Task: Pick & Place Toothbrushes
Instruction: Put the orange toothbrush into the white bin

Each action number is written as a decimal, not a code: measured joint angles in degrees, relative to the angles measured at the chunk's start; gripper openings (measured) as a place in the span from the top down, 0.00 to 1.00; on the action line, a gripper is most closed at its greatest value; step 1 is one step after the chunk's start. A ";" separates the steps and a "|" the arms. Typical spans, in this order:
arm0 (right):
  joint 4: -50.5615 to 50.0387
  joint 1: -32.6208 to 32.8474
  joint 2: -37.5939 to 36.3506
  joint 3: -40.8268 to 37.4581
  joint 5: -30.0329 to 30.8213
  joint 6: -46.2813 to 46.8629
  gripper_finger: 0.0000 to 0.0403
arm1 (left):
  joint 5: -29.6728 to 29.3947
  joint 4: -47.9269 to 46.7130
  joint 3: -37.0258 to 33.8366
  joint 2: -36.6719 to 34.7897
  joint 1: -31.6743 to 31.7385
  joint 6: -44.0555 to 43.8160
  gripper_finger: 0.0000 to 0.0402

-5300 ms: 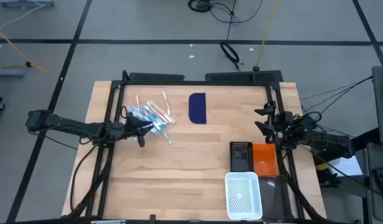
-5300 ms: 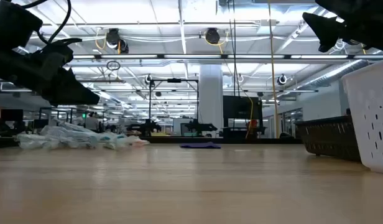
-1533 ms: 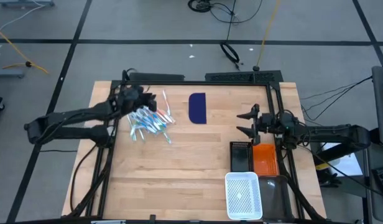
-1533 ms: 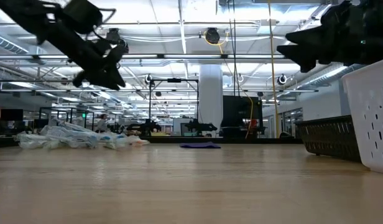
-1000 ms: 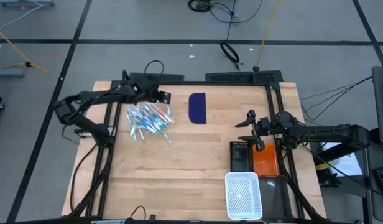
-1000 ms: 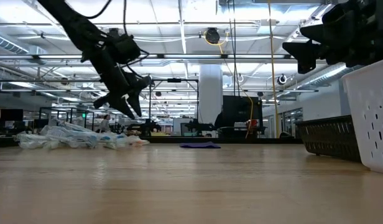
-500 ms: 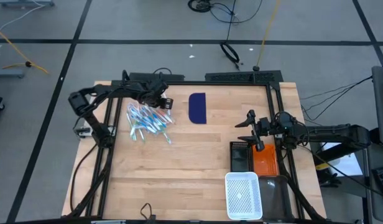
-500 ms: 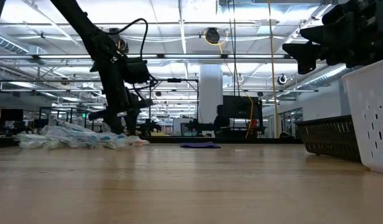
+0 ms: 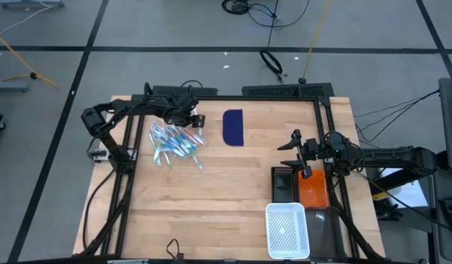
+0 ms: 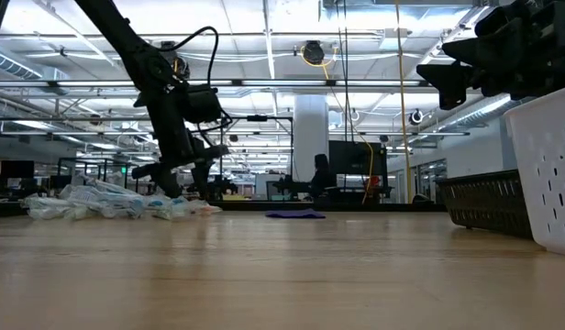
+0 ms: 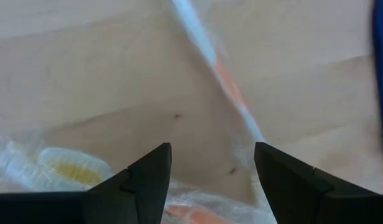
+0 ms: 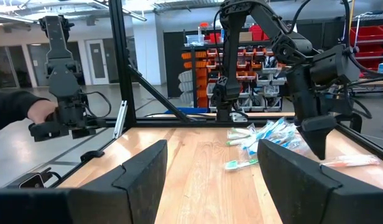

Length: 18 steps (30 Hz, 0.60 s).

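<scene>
The toothbrushes (image 9: 175, 141) lie in a loose pile of clear wrappers, mostly light blue and white, on the table's far left part; the pile also shows in the low view (image 10: 108, 203) and the right wrist view (image 12: 266, 134). My left gripper (image 9: 191, 121) is open, pointing down low over the pile's far right end (image 10: 186, 188). Its fingers stand on either side of a wrapped white-and-orange toothbrush (image 11: 222, 81). My right gripper (image 9: 290, 144) waits open above the table's right side.
A dark blue flat rectangle (image 9: 232, 127) lies right of the pile. A black basket (image 9: 284, 183), an orange bin (image 9: 312, 187) and a white perforated basket (image 9: 288, 229) stand at the near right. A person's hand and dark sleeve (image 12: 17, 112) show beyond the table.
My left gripper came down from over the pile's near part onto the far right end of the toothbrush pile, tipping from slanted to pointing down, and has held still for the last half second. The pile has not moved.
</scene>
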 joint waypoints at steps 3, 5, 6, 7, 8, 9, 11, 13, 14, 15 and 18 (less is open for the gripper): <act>0.00 0.00 0.00 0.00 0.00 0.02 0.40 | 0.10 3.01 0.00 0.00 -0.40 -0.04 0.42; -0.02 0.00 0.00 0.00 0.02 0.02 0.40 | 0.25 4.30 0.00 0.00 -0.65 -0.06 0.42; -0.13 0.00 -0.02 0.00 0.02 0.02 0.40 | 0.27 4.69 0.00 0.00 -0.78 -0.06 0.42; -0.15 0.00 -0.02 -0.02 0.00 0.02 0.40 | 0.28 4.94 0.00 0.00 -0.87 -0.14 0.42; -0.15 0.00 -0.02 -0.02 0.00 0.02 0.40 | 0.30 5.00 0.00 0.00 -0.92 -0.59 0.42; -0.14 0.00 -0.02 -0.02 0.00 0.02 0.40 | 0.28 4.94 0.00 0.00 -0.90 -1.34 0.42; -0.15 0.00 -0.02 -0.04 0.01 0.02 0.40 | 0.16 4.78 0.00 0.09 -0.89 -2.13 0.42; -0.14 0.00 -0.02 -0.04 0.01 0.02 0.40 | 0.00 4.81 0.00 0.61 -0.97 -2.62 0.42; -0.15 0.00 -0.02 -0.04 0.02 0.02 0.40 | 0.01 4.65 -0.03 0.90 -0.99 -2.83 0.42; -0.15 0.00 -0.02 -0.04 0.01 0.02 0.40 | 0.02 4.59 -0.04 1.28 -1.04 -2.89 0.42; -0.15 0.00 -0.02 -0.04 0.02 0.02 0.40 | -0.18 5.22 0.01 3.50 -1.55 -3.00 0.42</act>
